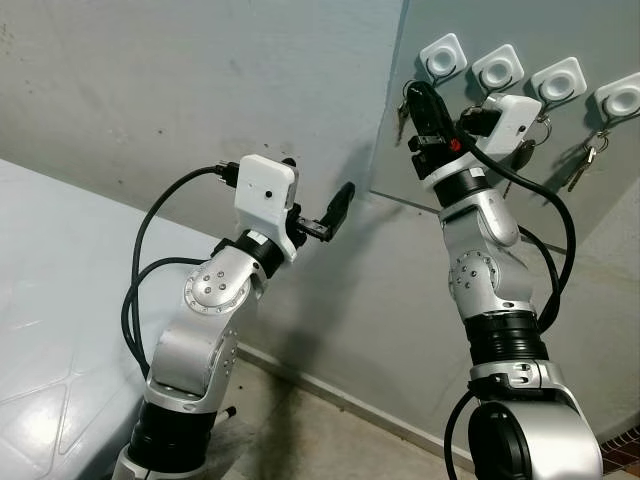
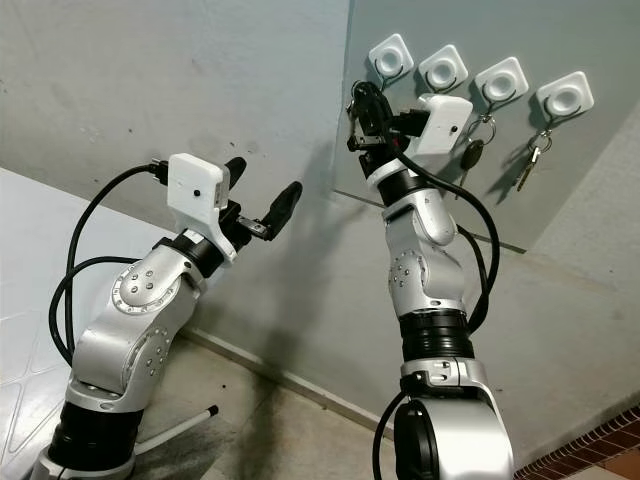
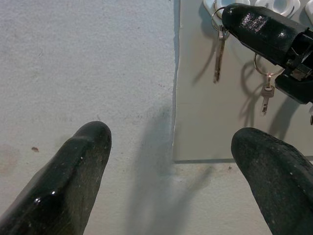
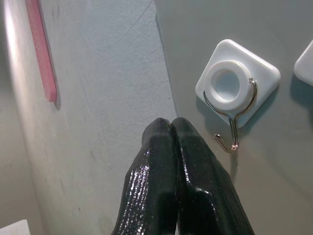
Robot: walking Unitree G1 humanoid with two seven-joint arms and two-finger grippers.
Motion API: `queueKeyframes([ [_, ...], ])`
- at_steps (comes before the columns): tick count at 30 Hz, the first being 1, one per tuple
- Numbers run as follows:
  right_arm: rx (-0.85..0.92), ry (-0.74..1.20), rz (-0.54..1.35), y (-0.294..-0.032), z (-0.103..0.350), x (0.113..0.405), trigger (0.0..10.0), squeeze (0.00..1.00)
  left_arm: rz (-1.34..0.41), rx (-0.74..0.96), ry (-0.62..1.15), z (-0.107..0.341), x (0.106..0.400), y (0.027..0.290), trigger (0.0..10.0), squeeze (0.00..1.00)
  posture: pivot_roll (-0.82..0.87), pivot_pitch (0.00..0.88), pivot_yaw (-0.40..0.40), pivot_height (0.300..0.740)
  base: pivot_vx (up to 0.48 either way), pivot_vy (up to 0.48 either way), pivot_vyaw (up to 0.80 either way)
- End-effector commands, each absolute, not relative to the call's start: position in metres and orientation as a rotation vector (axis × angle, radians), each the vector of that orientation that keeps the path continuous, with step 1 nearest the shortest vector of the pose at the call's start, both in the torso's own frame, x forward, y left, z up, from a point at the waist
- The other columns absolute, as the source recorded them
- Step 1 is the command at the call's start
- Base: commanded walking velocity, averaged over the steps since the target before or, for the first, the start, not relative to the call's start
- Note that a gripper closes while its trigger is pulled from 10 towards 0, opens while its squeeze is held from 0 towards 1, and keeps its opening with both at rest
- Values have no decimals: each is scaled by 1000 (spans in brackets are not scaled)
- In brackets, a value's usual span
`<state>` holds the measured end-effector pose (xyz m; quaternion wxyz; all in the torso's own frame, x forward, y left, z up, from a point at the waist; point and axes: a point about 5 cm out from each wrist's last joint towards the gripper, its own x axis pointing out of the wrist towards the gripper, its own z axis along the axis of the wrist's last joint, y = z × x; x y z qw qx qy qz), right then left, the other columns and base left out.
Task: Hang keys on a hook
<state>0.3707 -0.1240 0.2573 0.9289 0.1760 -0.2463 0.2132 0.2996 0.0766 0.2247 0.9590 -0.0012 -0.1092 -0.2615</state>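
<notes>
Several white square hooks are stuck in a row on a grey panel [image 1: 560, 215] on the wall. My right gripper [image 1: 418, 95] is raised just below and left of the leftmost hook [image 1: 443, 55]. It is shut on a ring of keys [image 3: 218, 54], which dangles beside the fingertips. In the right wrist view that hook's wire [image 4: 230, 132] is bare, a little beyond the closed right gripper [image 4: 170, 127]. Other keys [image 1: 585, 165] hang from hooks further right. My left gripper [image 2: 262, 185] is open and empty, held lower left of the panel, facing the wall.
The grey plaster wall [image 1: 200, 80] is close ahead, with a baseboard and tiled floor [image 1: 330, 440] below. A pale surface [image 1: 60, 300] lies at the left. A pink strip [image 4: 41, 49] runs along an edge in the right wrist view.
</notes>
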Motion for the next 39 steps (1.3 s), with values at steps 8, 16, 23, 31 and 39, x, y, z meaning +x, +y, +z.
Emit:
queueKeyframes([
  [8,431,-453,338,-136,248,374,10000,0,-527,-13,-229,230,300,77,10000,0,45,1,-34,740,0,0,0],
  [16,455,-452,306,-142,247,375,10000,0,-528,-16,-226,231,300,78,10000,0,44,0,-31,740,0,0,0],
  [23,460,-477,324,-141,251,373,10000,0,-529,-17,-226,231,300,77,10000,0,45,2,-30,740,0,0,0],
  [31,464,-498,394,-136,254,368,10000,0,-526,-19,-227,232,301,78,10000,0,46,0,-30,740,0,0,0],
  [39,488,-520,411,-136,257,366,10000,0,-525,-20,-227,232,301,78,10000,0,45,1,-29,740,0,0,0],
])
